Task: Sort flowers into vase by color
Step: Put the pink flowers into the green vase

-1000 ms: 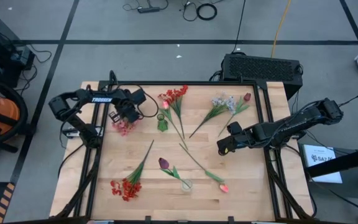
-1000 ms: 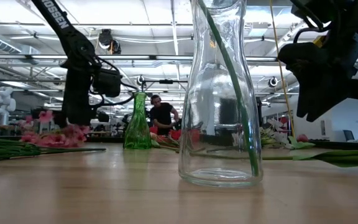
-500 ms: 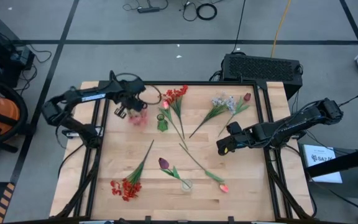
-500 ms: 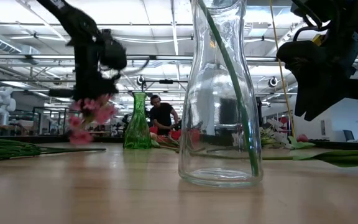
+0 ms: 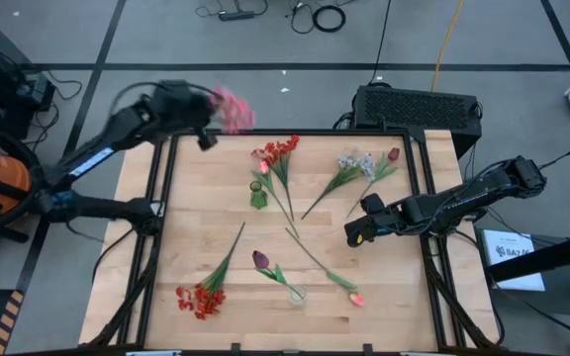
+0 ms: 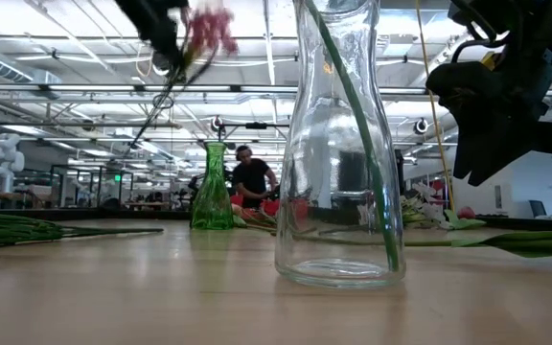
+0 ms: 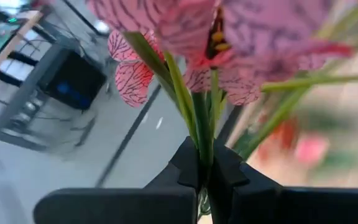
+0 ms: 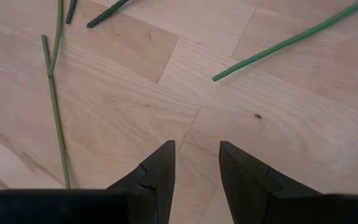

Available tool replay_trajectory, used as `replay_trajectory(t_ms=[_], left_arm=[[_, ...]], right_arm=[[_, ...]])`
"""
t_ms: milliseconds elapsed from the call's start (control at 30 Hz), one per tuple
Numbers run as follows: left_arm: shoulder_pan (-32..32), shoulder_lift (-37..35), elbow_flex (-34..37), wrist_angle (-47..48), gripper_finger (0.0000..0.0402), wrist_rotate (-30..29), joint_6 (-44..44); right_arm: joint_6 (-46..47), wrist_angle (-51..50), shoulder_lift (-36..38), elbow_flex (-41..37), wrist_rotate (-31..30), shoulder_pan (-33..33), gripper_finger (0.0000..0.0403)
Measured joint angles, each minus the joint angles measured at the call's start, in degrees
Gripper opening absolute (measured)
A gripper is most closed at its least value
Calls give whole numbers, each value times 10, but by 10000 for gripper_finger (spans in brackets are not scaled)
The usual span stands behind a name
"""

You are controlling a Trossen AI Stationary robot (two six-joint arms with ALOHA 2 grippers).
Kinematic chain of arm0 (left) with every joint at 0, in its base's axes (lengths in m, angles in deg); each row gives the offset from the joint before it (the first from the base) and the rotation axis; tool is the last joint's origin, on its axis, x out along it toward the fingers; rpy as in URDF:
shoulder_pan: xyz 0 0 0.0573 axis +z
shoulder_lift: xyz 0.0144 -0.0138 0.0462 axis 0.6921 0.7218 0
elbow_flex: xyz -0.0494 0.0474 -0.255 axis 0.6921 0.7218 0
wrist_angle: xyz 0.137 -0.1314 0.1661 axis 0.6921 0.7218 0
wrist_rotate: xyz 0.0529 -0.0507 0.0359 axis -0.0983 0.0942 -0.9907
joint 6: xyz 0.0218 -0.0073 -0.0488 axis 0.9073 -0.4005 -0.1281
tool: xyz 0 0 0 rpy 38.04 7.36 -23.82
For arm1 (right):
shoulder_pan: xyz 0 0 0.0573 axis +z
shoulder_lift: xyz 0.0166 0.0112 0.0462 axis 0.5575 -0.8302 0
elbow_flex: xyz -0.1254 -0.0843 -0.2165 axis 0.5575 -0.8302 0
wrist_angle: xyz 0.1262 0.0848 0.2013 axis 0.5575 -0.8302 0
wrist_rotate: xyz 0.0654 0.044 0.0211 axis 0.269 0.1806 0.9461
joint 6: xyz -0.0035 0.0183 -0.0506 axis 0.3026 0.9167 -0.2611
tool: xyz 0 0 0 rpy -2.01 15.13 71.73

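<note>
Two arms in the high view: left gripper [image 5: 198, 117] at upper left, past the table's [image 5: 384, 297] far edge, clenched on the pink blossoms [image 5: 232, 107]; green vase [image 5: 257, 195] centre. Low view: blossoms high at top left, clear vase [image 6: 340, 144] foreground. Left wrist view: fingers pinch the stems. Right wrist view: right gripper [image 8: 196, 168] released, empty. Best to lower stem-first, slowly, over the matching vase.

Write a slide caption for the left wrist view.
Left gripper, jaws shut on the pink blossoms' green stems, holds them aloft.
</note>
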Motion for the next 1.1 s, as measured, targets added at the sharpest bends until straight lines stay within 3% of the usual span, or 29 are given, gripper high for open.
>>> replay_trajectory(t_ms=[200, 333, 500, 767, 1100], left_arm=[[0, -50, -33, -85, 10, 149, -222], [-21, -70, -31, -123, 10, 196, -301], [-79, -79, -29, -101, 10, 189, -350], [-171, -84, -1, -99, 10, 76, -352], [-193, -89, 93, -208, 10, 67, -382]], right_arm=[[0, 2, 0, 0, 0, 0, 115], [-12, 19, 0, 0, 0, 0, 115], [-14, 38, 0, 0, 1, 0, 115], [-13, 61, 0, 0, 4, 0, 115], [7, 65, 0, 0, 3, 0, 115]])
